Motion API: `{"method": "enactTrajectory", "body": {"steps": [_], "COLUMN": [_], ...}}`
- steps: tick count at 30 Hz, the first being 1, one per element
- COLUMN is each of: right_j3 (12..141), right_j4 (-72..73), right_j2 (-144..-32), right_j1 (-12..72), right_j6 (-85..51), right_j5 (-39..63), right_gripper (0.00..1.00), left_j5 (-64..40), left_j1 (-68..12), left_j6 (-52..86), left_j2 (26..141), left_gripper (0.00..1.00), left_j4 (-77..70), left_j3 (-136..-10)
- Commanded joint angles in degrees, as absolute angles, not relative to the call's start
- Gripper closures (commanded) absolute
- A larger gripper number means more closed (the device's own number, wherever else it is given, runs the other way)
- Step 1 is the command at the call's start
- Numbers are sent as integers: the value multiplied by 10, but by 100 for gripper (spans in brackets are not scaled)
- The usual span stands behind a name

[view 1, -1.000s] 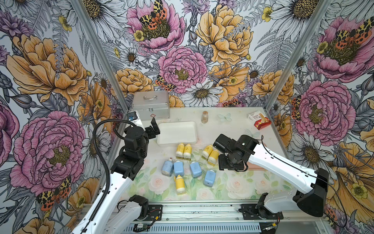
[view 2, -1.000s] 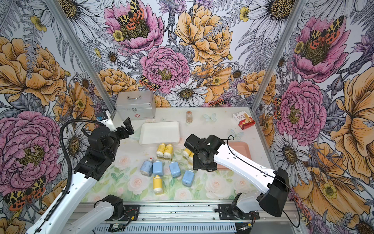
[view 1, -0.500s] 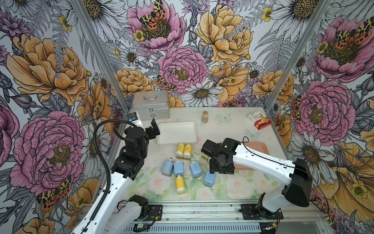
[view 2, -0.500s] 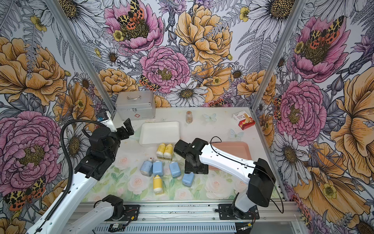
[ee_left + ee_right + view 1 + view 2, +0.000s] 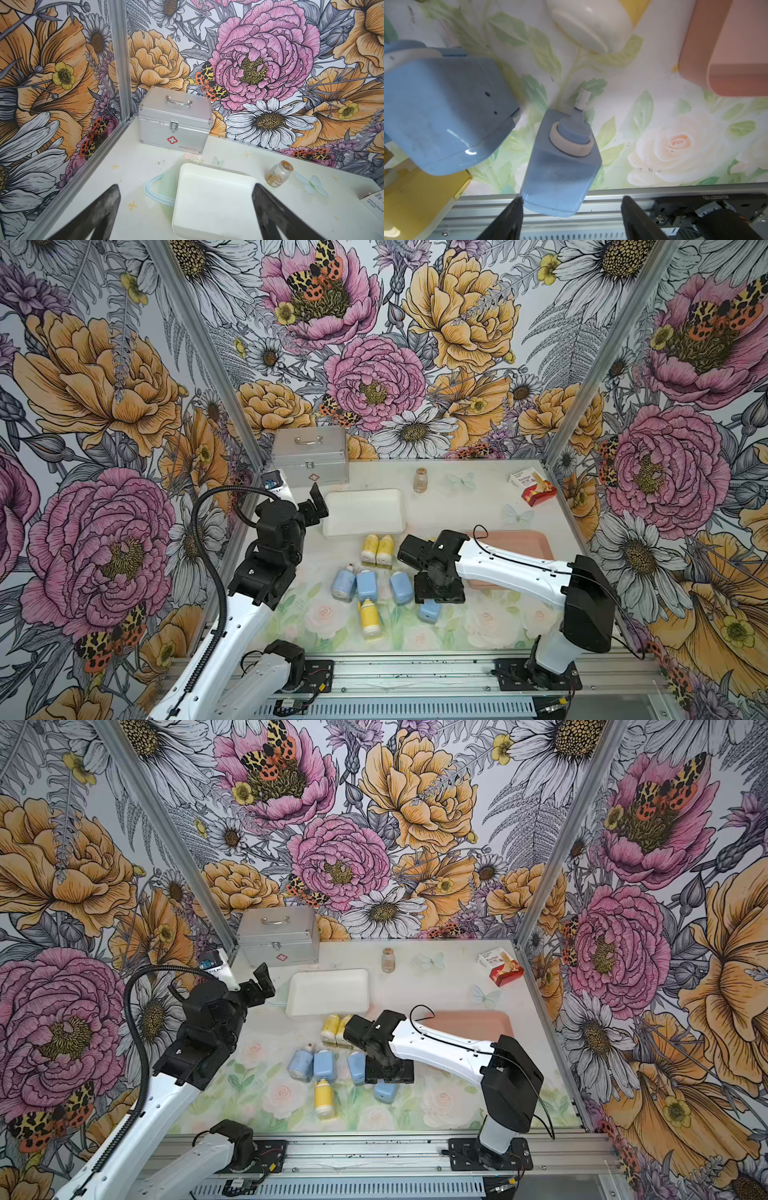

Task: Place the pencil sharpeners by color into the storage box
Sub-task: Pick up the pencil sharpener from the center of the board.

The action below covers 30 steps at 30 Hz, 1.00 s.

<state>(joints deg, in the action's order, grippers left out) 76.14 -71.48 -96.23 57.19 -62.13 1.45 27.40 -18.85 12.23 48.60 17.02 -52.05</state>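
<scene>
The right gripper hangs, fingers apart, over a light blue sharpener — one finger at its edge, the other clear. In a top view the other sharpeners cluster at that gripper's 9 o'clock, and the left gripper, spread wide, hovers at the white tray's 9 o'clock.

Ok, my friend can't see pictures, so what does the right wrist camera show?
A light blue pencil sharpener lies on the flowery table right in front of the right tool, whose two dark fingers stand open. A second blue sharpener and a yellow sharpener lie close beside it, and the corner of a pink tray peeks in.
</scene>
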Motion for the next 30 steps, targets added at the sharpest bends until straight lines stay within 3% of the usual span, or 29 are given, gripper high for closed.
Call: {"method": "enactTrajectory", "body": {"steps": [1,13,30], "right_j3": [775,760,727], "right_j4": [-693,-669,-667], "right_j2": [-974,-1000,-1005], "right_j1": [576,575,550], "right_j6": [-623,-607,-561], "right_j5": [26,40,45], "right_gripper": [23,24,39], "left_j5": [290,297,298], "left_j1": [-187,-194,-198], "left_j6": [129,122,120], "left_j2": [483,485,479], "left_gripper": [1,1,1], "left_j4": [176,176,175], "left_j3": [-511,-511,-511]}}
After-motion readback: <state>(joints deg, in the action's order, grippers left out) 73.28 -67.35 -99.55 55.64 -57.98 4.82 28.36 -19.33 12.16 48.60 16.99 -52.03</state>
